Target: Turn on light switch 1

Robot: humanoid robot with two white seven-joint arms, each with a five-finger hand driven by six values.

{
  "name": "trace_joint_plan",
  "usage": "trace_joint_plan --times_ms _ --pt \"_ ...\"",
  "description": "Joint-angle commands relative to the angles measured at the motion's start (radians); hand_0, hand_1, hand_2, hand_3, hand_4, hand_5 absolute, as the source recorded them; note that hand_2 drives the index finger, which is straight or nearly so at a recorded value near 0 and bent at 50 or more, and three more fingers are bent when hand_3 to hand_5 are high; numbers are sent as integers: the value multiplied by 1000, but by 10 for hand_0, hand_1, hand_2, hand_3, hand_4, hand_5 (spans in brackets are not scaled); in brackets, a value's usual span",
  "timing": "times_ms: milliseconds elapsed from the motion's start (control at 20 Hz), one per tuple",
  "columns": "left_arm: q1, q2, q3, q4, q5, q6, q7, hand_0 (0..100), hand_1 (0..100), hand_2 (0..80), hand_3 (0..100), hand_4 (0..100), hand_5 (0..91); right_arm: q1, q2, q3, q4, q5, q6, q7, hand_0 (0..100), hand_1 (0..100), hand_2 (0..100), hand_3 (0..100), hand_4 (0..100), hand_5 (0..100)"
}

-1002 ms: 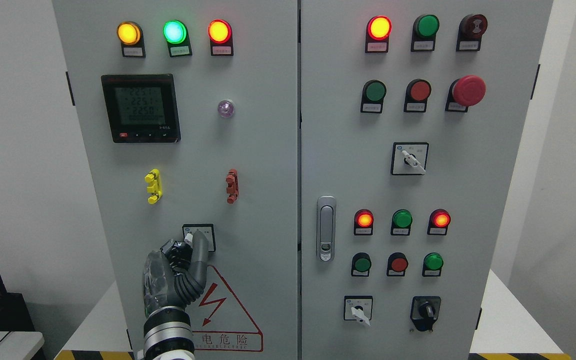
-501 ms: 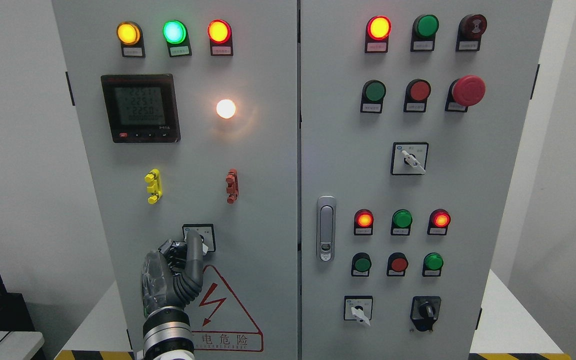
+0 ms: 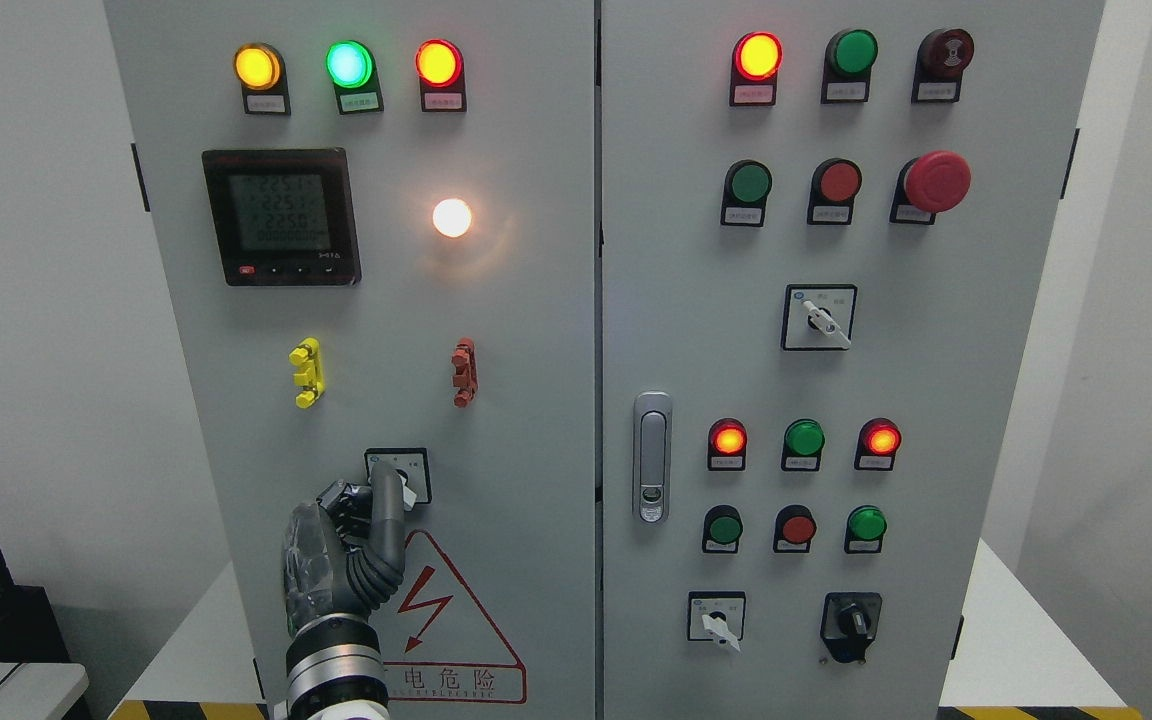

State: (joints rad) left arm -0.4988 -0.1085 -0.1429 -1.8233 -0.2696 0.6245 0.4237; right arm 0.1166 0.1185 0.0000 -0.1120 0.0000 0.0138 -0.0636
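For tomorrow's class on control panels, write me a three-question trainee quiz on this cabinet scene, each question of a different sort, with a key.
1. True or false: the round lamp right of the meter is lit.
2. Which hand is at the rotary switch on the left door? A) left hand B) right hand C) a person's hand
3. Fill in: the red mushroom button is on the ____ door.

Key
1. True; it glows white.
2. A; the left hand has a finger on the switch knob.
3. Right.
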Motion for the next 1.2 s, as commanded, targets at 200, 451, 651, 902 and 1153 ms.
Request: trace_joint_plan --times_ms 200,451,651,902,1153 --pt "0 0 0 1 9 -3 -3 521 223 645 780 794 719 0 1 17 0 -25 0 -1 120 389 0 0 0 0" --pt "0 0 0 -1 10 -3 -2 477 216 646 781 794 718 0 0 17 0 -25 0 -1 120 389 0 0 0 0" --pt "0 0 0 -4 10 -3 0 457 205 645 781 795 716 0 0 17 0 -25 0 -1 120 389 0 0 0 0" --pt "0 0 0 -7 10 -3 1 433 211 645 781 796 712 0 0 17 0 -25 0 -1 120 389 0 0 0 0" --pt "3 -2 0 -8 10 -3 3 422 213 646 782 797 711 0 0 17 0 -25 0 -1 120 389 0 0 0 0"
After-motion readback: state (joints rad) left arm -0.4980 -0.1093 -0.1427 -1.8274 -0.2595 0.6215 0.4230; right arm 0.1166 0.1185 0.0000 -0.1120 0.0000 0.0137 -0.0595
